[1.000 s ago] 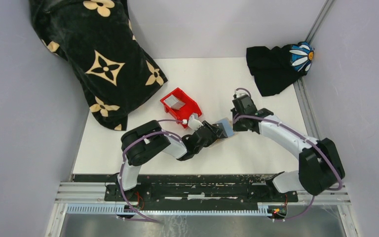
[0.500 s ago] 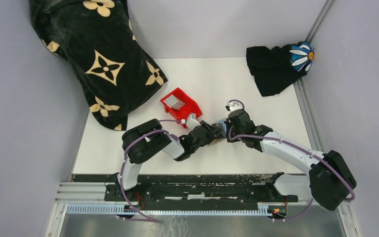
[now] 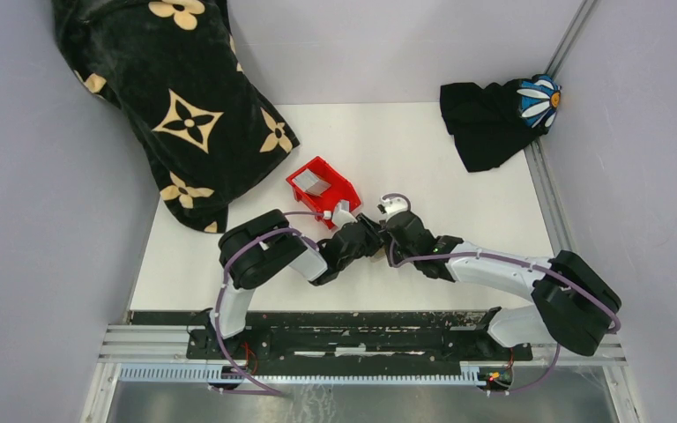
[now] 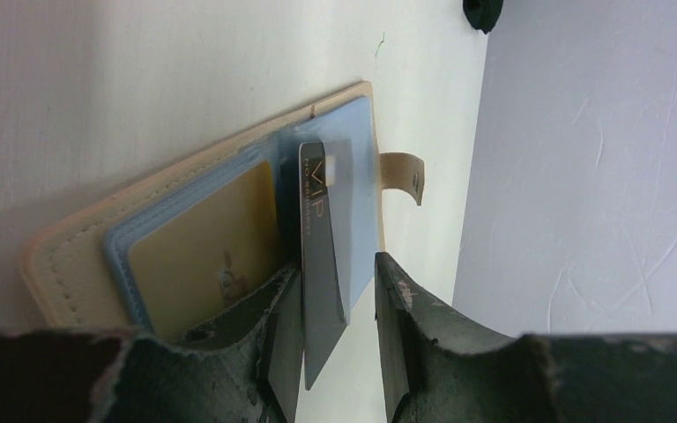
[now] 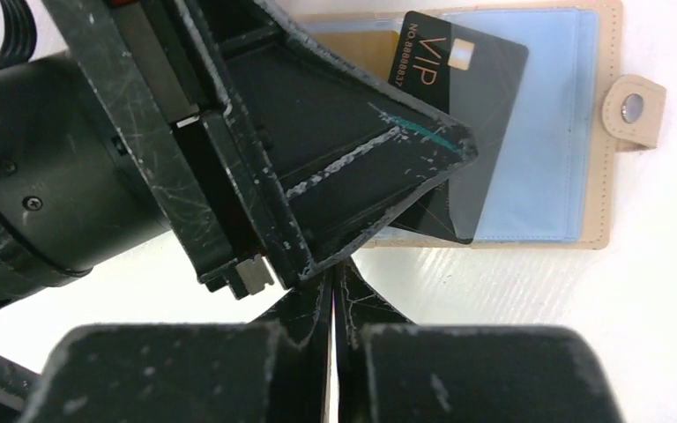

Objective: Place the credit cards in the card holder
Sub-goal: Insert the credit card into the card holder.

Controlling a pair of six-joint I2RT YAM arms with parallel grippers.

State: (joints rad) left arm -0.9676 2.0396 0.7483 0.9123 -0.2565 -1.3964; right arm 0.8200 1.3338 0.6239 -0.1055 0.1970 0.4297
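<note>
Left pincer [image 4: 333, 282] part open around dark VIP card [image 4: 317, 211] over open holder [image 4: 70, 256], frame centre; right pincer [image 5: 333, 291] fully closed, empty, bottom centre.

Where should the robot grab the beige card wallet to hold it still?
Best by the snap tab, I'd say. The card holder lies open and flat on the table, so its edges give little to pinch, but the tab sticks out past one short edge. Come from that tab side, away from the left gripper and the dark card over the other half.
</note>
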